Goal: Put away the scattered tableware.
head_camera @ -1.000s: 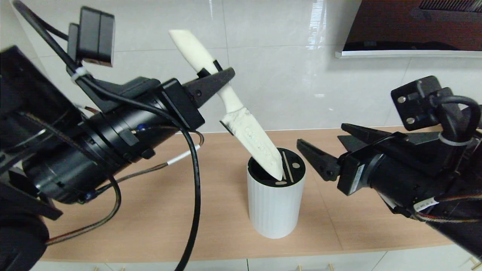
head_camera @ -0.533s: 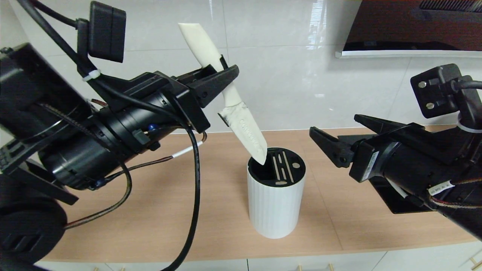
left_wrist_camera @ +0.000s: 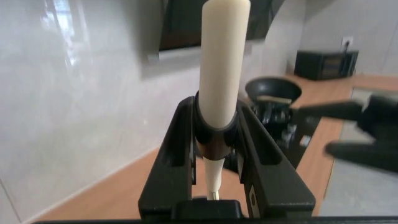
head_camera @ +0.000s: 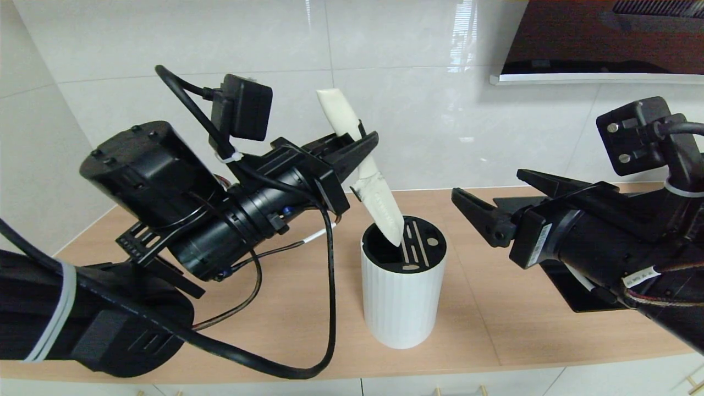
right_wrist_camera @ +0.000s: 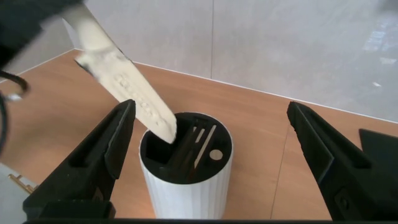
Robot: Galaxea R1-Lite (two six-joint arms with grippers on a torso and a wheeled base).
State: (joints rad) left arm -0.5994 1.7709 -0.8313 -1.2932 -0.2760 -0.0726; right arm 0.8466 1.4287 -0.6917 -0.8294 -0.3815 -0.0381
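Note:
A white ceramic knife (head_camera: 365, 172) hangs blade-down and tilted, with my left gripper (head_camera: 360, 147) shut on its cream handle (left_wrist_camera: 223, 59). Its tip dips over the wide dark opening of a white ribbed knife holder (head_camera: 403, 297) standing mid-counter; whether it touches the rim I cannot tell. The holder's black top (right_wrist_camera: 186, 153) has narrow slots and a round hole beside that opening. My right gripper (head_camera: 503, 202) stands open to the right of the holder, at about its top height, with nothing between its fingers (right_wrist_camera: 102, 157). The knife blade (right_wrist_camera: 127, 85) enters the right wrist view from above the holder.
The wooden counter (head_camera: 264, 308) runs along a white tiled wall. A flat black object (head_camera: 575, 291) lies on the counter under my right arm. A dark range hood (head_camera: 599, 38) hangs at the upper right. A black pan (left_wrist_camera: 272, 91) and a microwave (left_wrist_camera: 325, 63) stand farther along the counter.
My left arm has swung right and lowered, turning the knife more upright and bringing its tip from the slotted side to the wide opening. The right gripper drew back to the right, then held still.

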